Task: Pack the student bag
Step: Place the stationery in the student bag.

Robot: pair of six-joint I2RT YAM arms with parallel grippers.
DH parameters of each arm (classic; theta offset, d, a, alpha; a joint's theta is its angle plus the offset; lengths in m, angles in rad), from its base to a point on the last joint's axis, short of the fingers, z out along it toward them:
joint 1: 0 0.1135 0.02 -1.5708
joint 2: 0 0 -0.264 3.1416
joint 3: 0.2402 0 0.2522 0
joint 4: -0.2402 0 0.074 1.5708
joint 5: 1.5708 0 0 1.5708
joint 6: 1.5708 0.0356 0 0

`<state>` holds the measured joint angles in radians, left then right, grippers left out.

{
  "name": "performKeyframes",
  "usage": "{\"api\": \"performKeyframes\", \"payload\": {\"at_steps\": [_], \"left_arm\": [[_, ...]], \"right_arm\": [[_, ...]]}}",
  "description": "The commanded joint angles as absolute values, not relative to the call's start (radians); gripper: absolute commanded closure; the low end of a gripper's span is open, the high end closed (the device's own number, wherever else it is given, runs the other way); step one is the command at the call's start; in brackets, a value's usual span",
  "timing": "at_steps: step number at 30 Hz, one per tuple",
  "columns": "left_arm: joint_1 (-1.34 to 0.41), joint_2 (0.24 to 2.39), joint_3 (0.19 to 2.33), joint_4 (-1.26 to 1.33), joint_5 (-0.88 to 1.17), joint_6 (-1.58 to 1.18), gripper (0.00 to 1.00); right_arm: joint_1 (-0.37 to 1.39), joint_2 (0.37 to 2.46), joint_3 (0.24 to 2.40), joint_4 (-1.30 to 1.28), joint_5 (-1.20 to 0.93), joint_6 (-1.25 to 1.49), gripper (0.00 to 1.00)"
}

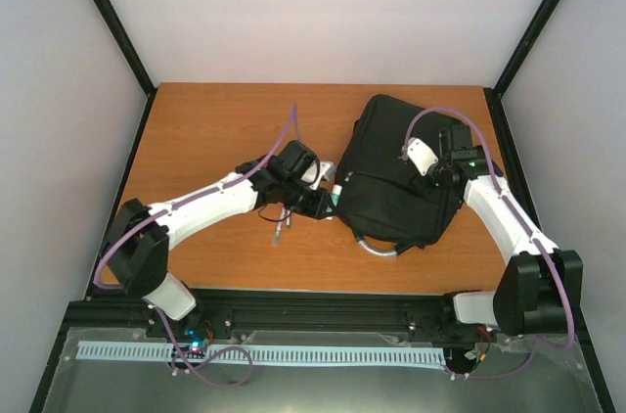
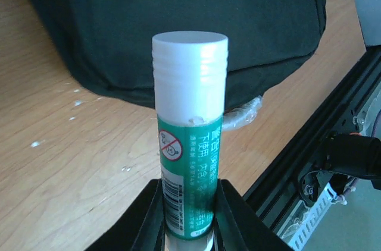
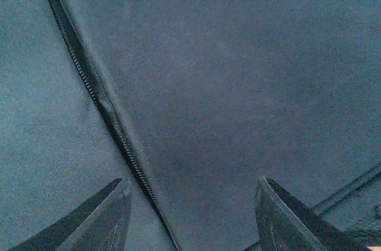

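Right of centre on the wooden table (image 1: 215, 129): student bag (image 1: 391, 178), soft black woven fabric, roughly rectangular | left gripper (image 2: 189, 203) just left of its near edge, clamped on a white-capped, green-labelled glue stick (image 2: 189, 114) | right gripper (image 3: 190, 215) over the bag, jaws apart, zip (image 3: 98, 99) close by one finger | bag's right side near table's right edge; wood shows left and far.

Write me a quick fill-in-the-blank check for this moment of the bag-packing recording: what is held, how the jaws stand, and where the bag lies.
1. The left gripper is shut on a glue stick with a ____ cap.
2. The right gripper is above the student bag with its jaws ____.
3. The student bag lies on a ____ table.

Missing words: white; open; wooden.
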<state>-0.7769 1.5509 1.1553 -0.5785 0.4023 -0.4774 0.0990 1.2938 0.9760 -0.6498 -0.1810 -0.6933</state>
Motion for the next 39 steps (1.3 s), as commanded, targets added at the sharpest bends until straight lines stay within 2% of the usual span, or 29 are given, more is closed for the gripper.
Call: {"api": "performKeyframes", "payload": {"at_steps": [1,12,15,18,22,24,30,39], "left_arm": [[-0.821,1.602,1.159,-0.44,0.481,-0.5,0.87],[-0.879,1.723,1.184,-0.376,0.521,-0.543,0.87],[-0.886,1.748,1.203,-0.372,0.533,-0.546,0.87],[-0.885,1.78,1.238,-0.373,0.563,-0.541,0.87],[-0.886,1.851,1.337,-0.427,0.585,-0.509,0.86],[-0.886,1.896,1.388,-0.441,0.605,-0.502,0.87],[-0.886,2.018,1.573,-0.516,0.631,-0.479,0.86],[-0.885,2.161,1.728,-0.558,0.664,-0.481,0.87]], "right_arm": [[0.126,1.337,0.948,-0.636,-0.137,-0.724,0.43],[0.137,1.393,0.912,-0.561,-0.09,-0.713,0.41],[0.138,1.425,0.915,-0.542,-0.064,-0.703,0.44],[0.138,1.445,0.917,-0.509,-0.027,-0.679,0.52],[0.138,1.424,0.936,-0.498,-0.018,-0.651,0.79],[0.138,1.396,0.948,-0.505,-0.03,-0.64,0.88],[0.138,1.326,0.98,-0.561,-0.072,-0.614,0.96],[0.141,1.293,1.004,-0.627,-0.173,-0.571,0.97]]}}
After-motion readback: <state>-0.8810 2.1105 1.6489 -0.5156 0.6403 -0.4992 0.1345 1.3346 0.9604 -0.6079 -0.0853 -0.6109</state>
